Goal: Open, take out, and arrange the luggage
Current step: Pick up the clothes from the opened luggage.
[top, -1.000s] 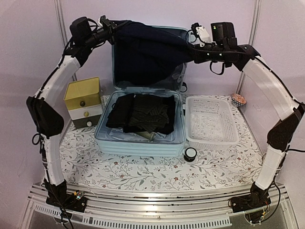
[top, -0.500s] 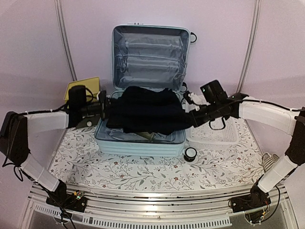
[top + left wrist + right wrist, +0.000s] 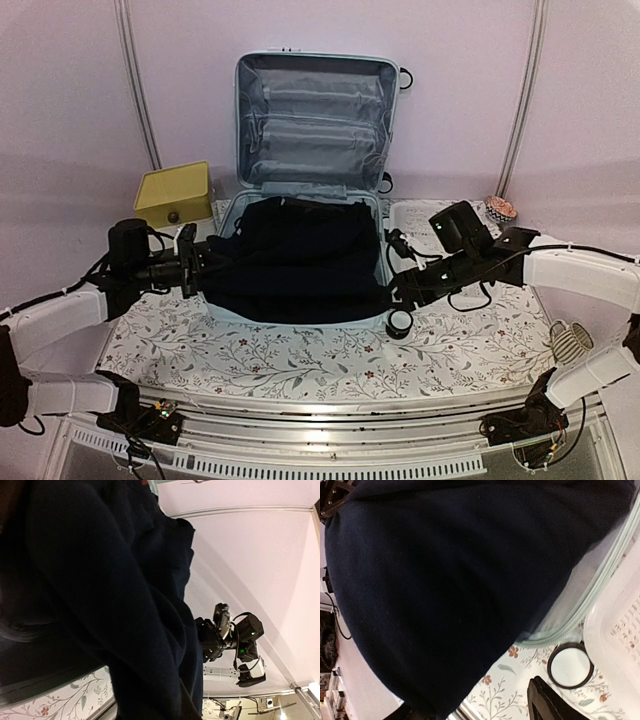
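Note:
The luggage [image 3: 315, 100], a pale mint suitcase, lies open with its grey-lined lid upright at the back. A dark navy garment [image 3: 300, 260] is spread over its lower half and hangs past the front rim. My left gripper [image 3: 207, 266] is shut on the garment's left edge; in the left wrist view the cloth [image 3: 100, 580] covers its fingers. My right gripper [image 3: 400, 285] is at the garment's right edge with its jaws apart. In the right wrist view one finger [image 3: 542, 705] stands clear of the cloth [image 3: 445, 580] above the tablecloth, beside the suitcase rim [image 3: 580, 615].
A yellow-topped drawer box [image 3: 172, 192] stands left of the suitcase. A white lattice basket [image 3: 415, 220] sits right of it, partly behind my right arm. A small round black-rimmed item [image 3: 400, 323] lies by the front right corner. A patterned bowl [image 3: 500, 208] is at the far right.
Both arms came down from in front of the lid and pulled toward the near edge, laying the garment over the suitcase's lower half. The right jaws have opened.

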### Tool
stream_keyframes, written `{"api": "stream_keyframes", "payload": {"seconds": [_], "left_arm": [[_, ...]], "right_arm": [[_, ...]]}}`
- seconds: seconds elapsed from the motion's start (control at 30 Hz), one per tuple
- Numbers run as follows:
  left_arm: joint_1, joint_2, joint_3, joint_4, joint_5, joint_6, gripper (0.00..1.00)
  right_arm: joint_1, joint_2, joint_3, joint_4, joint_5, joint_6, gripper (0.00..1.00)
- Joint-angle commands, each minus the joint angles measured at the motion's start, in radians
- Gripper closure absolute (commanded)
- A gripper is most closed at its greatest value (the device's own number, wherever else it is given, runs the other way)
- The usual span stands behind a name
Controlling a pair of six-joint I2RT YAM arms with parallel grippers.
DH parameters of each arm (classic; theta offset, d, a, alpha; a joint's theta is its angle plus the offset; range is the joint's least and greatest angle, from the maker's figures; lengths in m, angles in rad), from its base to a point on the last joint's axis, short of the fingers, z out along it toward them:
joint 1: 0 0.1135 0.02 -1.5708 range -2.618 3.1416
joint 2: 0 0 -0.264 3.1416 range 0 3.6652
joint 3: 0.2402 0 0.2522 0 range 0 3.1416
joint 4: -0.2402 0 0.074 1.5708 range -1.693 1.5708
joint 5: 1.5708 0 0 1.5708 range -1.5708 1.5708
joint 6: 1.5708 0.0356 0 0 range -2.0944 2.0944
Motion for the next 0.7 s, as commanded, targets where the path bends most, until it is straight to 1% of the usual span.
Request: {"api": "stream_keyframes", "payload": {"seconds": [0.0, 0.07, 0.17, 0.3, 0.37, 0.43, 0.5, 0.67], "left_arm": [[0.042, 0.011, -0.014, -0.133, -0.003, 0.128, 1.00], [0.041, 0.030, -0.010, -0.178, 0.006, 0.179, 1.00], [0.041, 0.034, -0.016, -0.218, 0.007, 0.232, 1.00], [0.042, 0.013, -0.015, -0.287, -0.018, 0.293, 1.00], [0.040, 0.011, -0.017, -0.304, -0.017, 0.313, 1.00], [0.040, 0.012, -0.022, -0.310, -0.005, 0.324, 1.00], [0.040, 0.012, -0.029, -0.312, 0.009, 0.333, 1.00], [0.038, 0.004, -0.037, -0.371, 0.015, 0.388, 1.00]], "right_arm": [[-0.023, -0.076, -0.032, -0.036, -0.083, 0.068, 0.33], [-0.023, -0.102, -0.048, -0.019, -0.164, 0.079, 0.27], [-0.027, -0.152, -0.072, 0.002, -0.192, 0.126, 0.21], [-0.066, -0.198, -0.118, 0.094, -0.230, 0.250, 0.20], [-0.068, -0.206, -0.151, 0.179, -0.213, 0.356, 0.20], [-0.053, -0.196, -0.197, 0.270, -0.205, 0.456, 0.19], [-0.009, -0.158, -0.216, 0.320, -0.157, 0.552, 0.17], [0.065, -0.031, -0.241, 0.466, -0.160, 0.669, 0.16]]}}
